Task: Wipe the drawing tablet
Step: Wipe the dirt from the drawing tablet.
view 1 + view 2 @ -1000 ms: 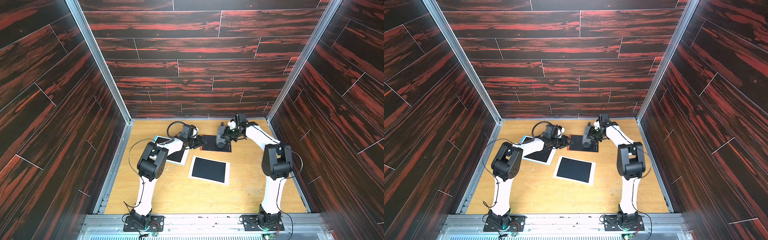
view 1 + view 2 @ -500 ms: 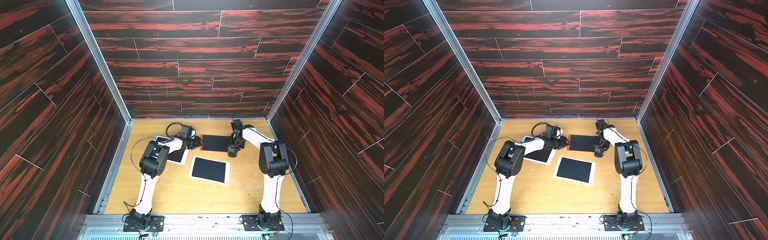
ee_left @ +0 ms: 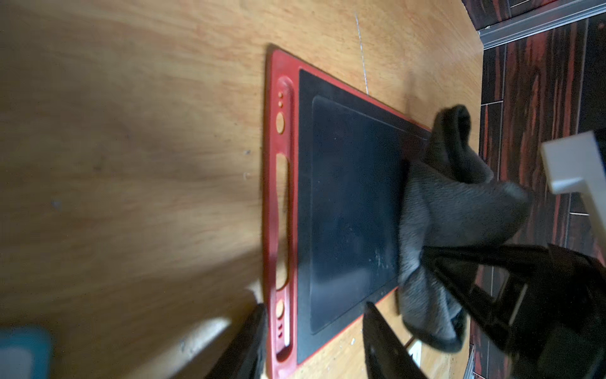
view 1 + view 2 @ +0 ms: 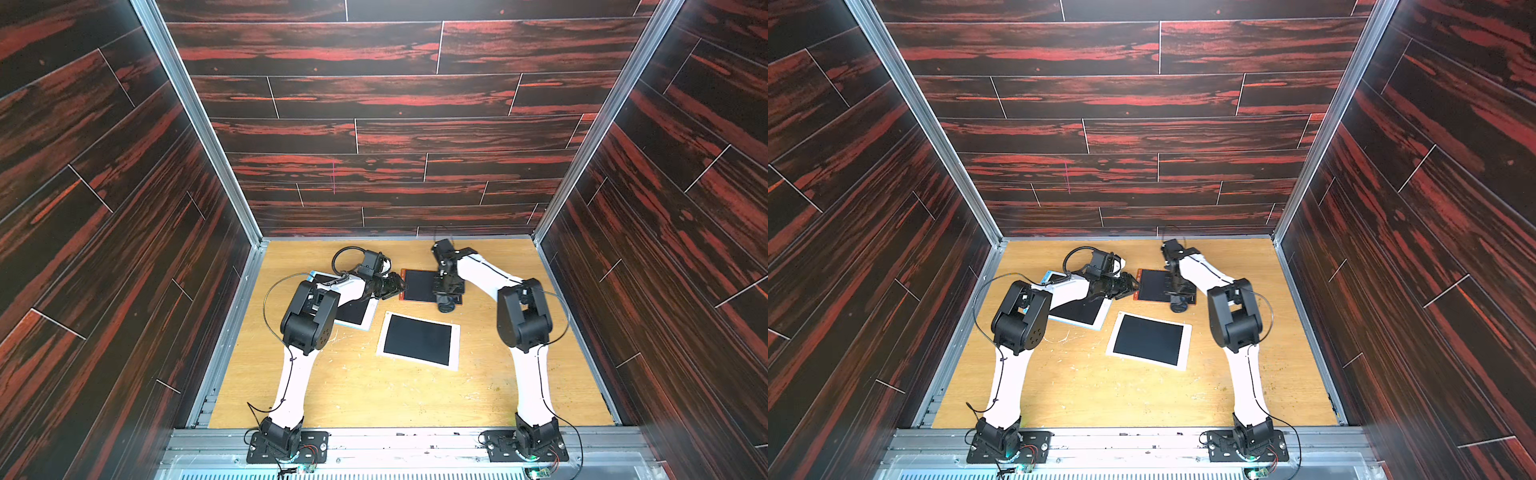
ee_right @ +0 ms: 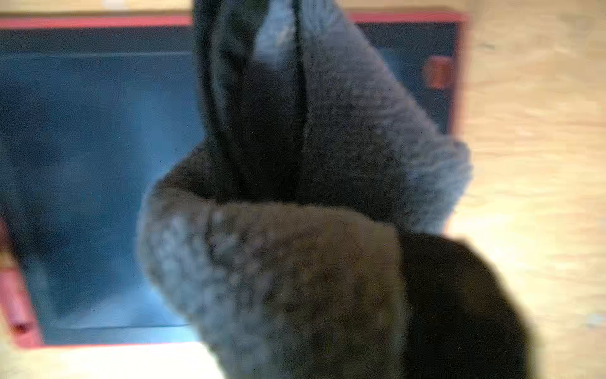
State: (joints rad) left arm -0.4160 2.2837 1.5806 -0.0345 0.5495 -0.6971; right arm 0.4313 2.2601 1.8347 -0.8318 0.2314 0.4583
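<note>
Findings: the right gripper [image 4: 448, 289] is largely hidden. In the right wrist view a grey cloth [image 5: 295, 262] fills the middle of the frame and covers the fingers entirely, and that view is blurred throughout. The left wrist view shows the black jaws closed on the bunched cloth [image 3: 459, 210], which lies across the far end of the drawing tablet [image 3: 351, 210] and covers that end and one corner. In both top views the cloth is only a small dark lump [image 4: 446, 306] at the tablet's right end, its outline hard to separate from the gripper. The red-framed drawing tablet [image 4: 417, 284] lies flat on the wooden table [image 4: 374, 395] at the far middle, between the two grippers. The left gripper [image 3: 316, 328] stands at its left end, jaws apart, with the red button strip lying between them. The fingers [image 3: 254, 344] are cut off by the frame edge, and contact with the tablet cannot be told. The left arm bends at the elbow and reaches low and level toward the tablet, covering part of a blue-edged tablet [image 4: 355, 311] beneath it. The right arm arches over and points its wrist steeply down. A white-framed tablet [image 4: 417, 340] lies nearer the base, apart from both.
</note>
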